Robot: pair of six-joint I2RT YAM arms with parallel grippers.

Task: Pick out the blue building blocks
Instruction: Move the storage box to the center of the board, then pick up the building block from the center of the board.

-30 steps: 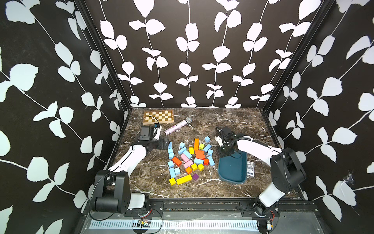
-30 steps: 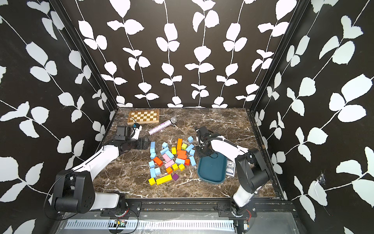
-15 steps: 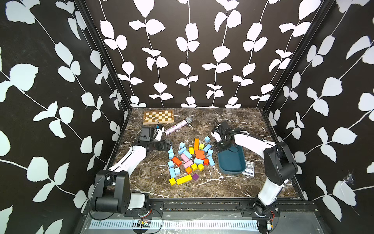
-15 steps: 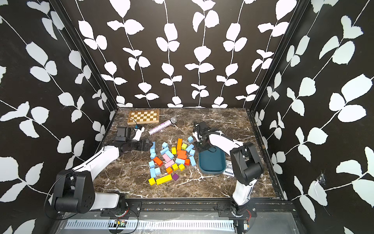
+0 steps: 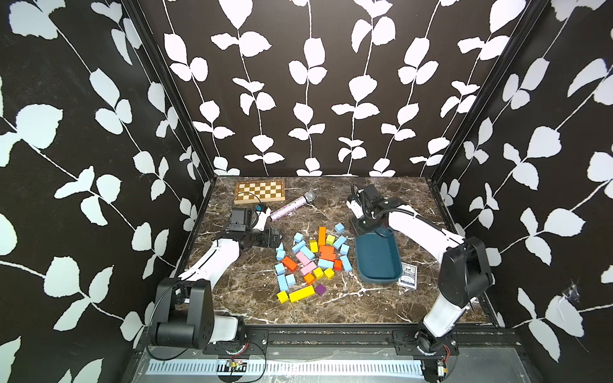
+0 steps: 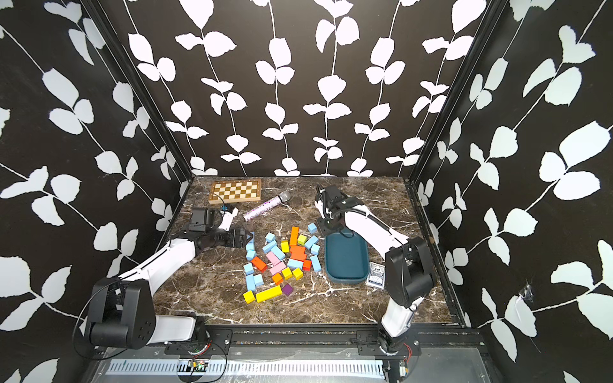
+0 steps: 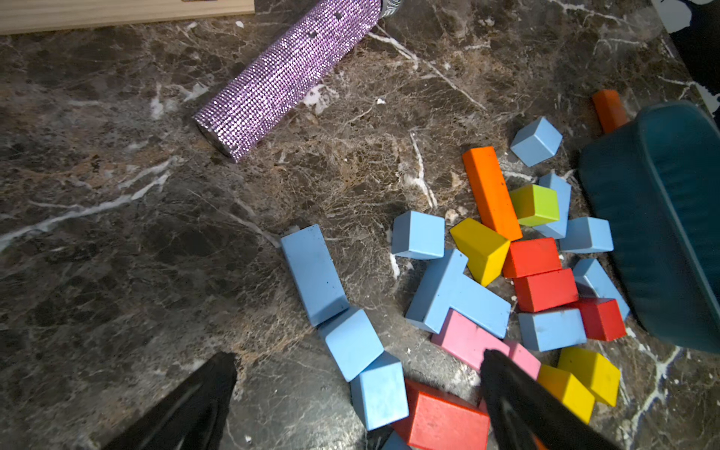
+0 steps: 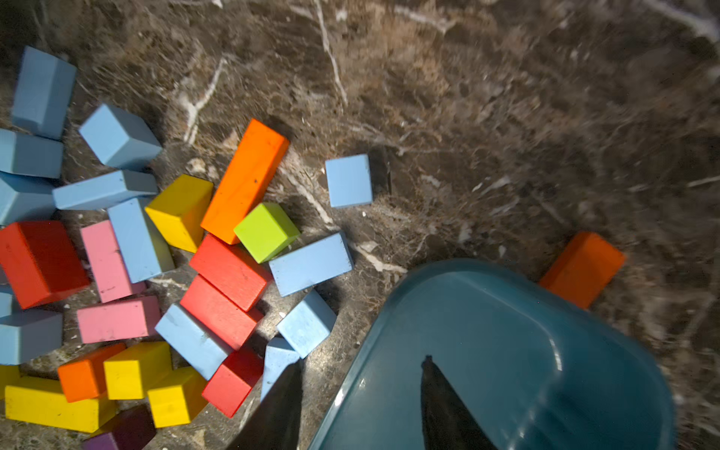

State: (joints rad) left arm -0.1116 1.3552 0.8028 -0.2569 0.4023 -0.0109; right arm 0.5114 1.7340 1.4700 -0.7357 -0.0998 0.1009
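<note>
Marble surface [image 5: 245, 285], black leaf-print walls all round. Versus a second ago: tray [image 5: 378, 262] has slid toward the back wall and squared up; before, it sat nearer the front and skewed. Right hand [image 5: 365, 230] has gone back with it and is now at the tray's far end. Card deck [image 5: 407, 280] is unmoved, now beside the tray's near right corner. Left hand [image 5: 278, 237] is in roughly the same spot, and the block pile is unchanged.

Right hand, wrist view [image 8: 361, 360]: jaws partly apart, above the tray's left wall near its far end, one finger over the inside, one over the outside. Gaps show either side of the wall, so it is not clamped. Left hand, wrist view [image 7: 358, 356]: jaws wide, holding nothing, low at the pile's left edge, with a blue bar and two blue cubes in a row just ahead.

Blue blocks [image 5: 280, 254] all lie on the surface, scattered through the mixed pile at mid-surface, between left hand and tray. One lone cube [image 5: 339, 227] sits at the far side.

Hard to see: orange block [image 8: 582, 269] just past the tray's far end shows in the wrist views only; the right hand covers that spot in both top views. Far surface is blurred in the right wrist view. Fingers are cut off by the frame edge in both wrist views. Deck print is too small to read.

Around: chessboard [image 5: 259, 191] back left, glitter mic [image 5: 292, 207] near it, both apart from the pile. In the way: green cube [image 7: 535, 204] rests beside a blue bar, and red, pink and yellow blocks press against several blue ones.
</note>
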